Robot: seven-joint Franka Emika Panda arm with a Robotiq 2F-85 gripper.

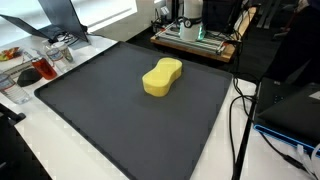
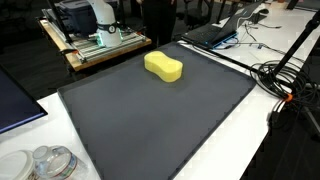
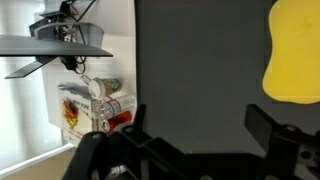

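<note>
Dark mat (image 1: 110, 125) on a white table (image 1: 45, 150), yellow sponge (image 1: 162, 77) lying mid-mat. My pincer (image 3: 198, 125) is spread wide and empty, with the sponge off to the upper right in wrist view. I'd centre over its narrow waist.

A lab or office: laptop (image 2: 216, 32), tangled cables (image 2: 286, 78), machine (image 2: 92, 18) on wooden cart (image 2: 110, 50)

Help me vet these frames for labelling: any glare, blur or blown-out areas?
Wrist view: left edge washed out white, gripper dark and soft. Both exterior views: even light, yellow sponge sharp on the mat, only a faint shadow.
</note>
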